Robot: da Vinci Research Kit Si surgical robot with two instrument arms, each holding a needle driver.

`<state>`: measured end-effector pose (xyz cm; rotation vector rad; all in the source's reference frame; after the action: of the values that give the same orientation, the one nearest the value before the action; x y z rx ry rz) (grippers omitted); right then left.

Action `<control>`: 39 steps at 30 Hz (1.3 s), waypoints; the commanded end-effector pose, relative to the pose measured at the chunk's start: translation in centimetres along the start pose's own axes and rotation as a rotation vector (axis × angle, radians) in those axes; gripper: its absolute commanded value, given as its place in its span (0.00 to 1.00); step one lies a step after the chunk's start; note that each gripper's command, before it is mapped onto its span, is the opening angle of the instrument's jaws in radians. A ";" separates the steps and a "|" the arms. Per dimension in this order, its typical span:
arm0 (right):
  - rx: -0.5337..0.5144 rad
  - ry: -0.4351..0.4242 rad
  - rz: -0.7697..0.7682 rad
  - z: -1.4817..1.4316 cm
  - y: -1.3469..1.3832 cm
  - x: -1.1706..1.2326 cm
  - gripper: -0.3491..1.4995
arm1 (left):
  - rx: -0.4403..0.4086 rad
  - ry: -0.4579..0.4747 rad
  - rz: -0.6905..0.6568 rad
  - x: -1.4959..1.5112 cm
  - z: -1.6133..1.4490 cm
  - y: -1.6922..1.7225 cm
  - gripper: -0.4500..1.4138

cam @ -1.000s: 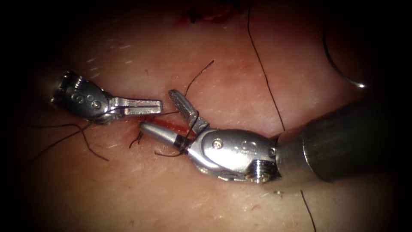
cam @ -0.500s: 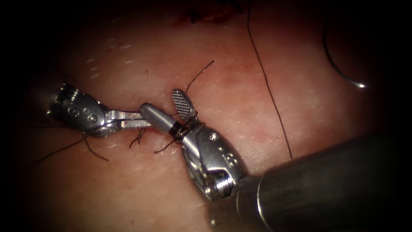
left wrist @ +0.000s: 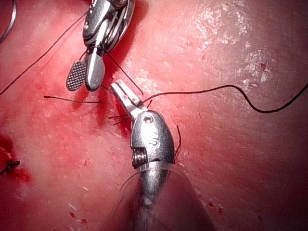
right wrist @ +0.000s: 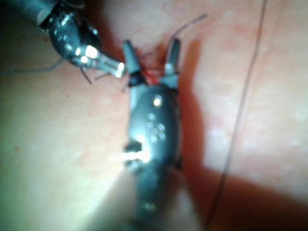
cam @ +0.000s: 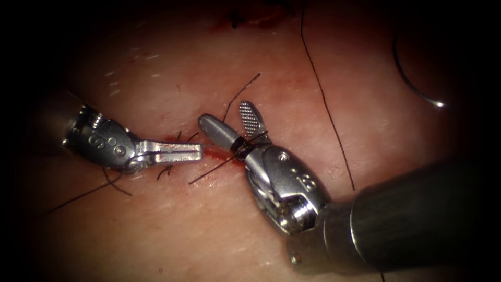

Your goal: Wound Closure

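Note:
My right tool [cam: 229, 121] [right wrist: 149, 50] stands open over the red cut [cam: 214, 154], with dark thread [cam: 242, 149] wound around the base of its jaws. A short thread tail [cam: 242, 91] rises between those jaws. My left tool [cam: 177, 152] [left wrist: 118, 87] lies just left of the cut, shut on the thread, and a strand [left wrist: 202, 91] runs away from its jaws. The curved needle [cam: 412, 86] [left wrist: 10, 24] lies free on the tissue far to the right, held by neither tool and not in the tissue.
A long strand of thread [cam: 323, 99] [right wrist: 245, 96] runs down the tissue right of the cut. An earlier stitch with red fluid [cam: 240, 21] sits at the far end. Short thread ends [cam: 167, 169] lie under the left tool. The right tool's thick shaft [cam: 417, 219] crosses the near right.
The right tool's open jaws swung left to the left tool's tip, then up and to the right, with thread still wound on them. The left tool shifted slightly and stayed shut.

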<state>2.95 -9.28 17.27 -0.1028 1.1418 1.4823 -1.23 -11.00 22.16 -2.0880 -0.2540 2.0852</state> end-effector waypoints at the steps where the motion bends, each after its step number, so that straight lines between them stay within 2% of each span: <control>1: -0.014 -0.003 0.007 -0.04 -0.01 -0.10 0.77 | -0.002 0.005 -0.003 -0.01 0.11 0.14 0.00; 9: -0.056 0.007 0.008 0.16 0.04 -0.08 0.76 | -0.006 0.011 -0.003 0.11 0.23 0.08 0.00; 17: -0.044 0.024 0.056 0.43 -0.02 -0.09 0.75 | -0.007 0.012 -0.003 0.13 0.25 0.11 0.00; 29: -0.059 -0.015 0.063 0.41 0.06 -0.18 0.73 | -0.011 0.013 -0.003 0.13 0.25 0.13 0.00; 32: -0.058 -0.019 0.064 0.41 0.05 -0.18 0.69 | -0.012 0.013 -0.003 0.14 0.24 0.14 0.00; 33: -0.048 -0.028 0.070 0.40 0.05 -0.18 0.60 | -0.012 0.014 -0.003 0.14 0.24 0.15 0.00; 35: -0.043 -0.044 0.065 0.40 0.04 -0.18 0.52 | -0.013 0.014 -0.003 0.14 0.24 0.16 0.00; 38: -0.038 -0.060 0.052 0.39 0.05 -0.18 0.30 | -0.013 0.014 -0.003 0.14 0.23 0.16 0.00; 39: -0.001 -0.080 0.053 0.39 0.05 -0.18 0.00 | -0.014 0.014 -0.003 0.14 0.22 0.16 0.00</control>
<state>3.09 -9.01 17.61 -0.0176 1.0900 1.5162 -1.35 -10.98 21.99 -2.1079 -0.2638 2.0798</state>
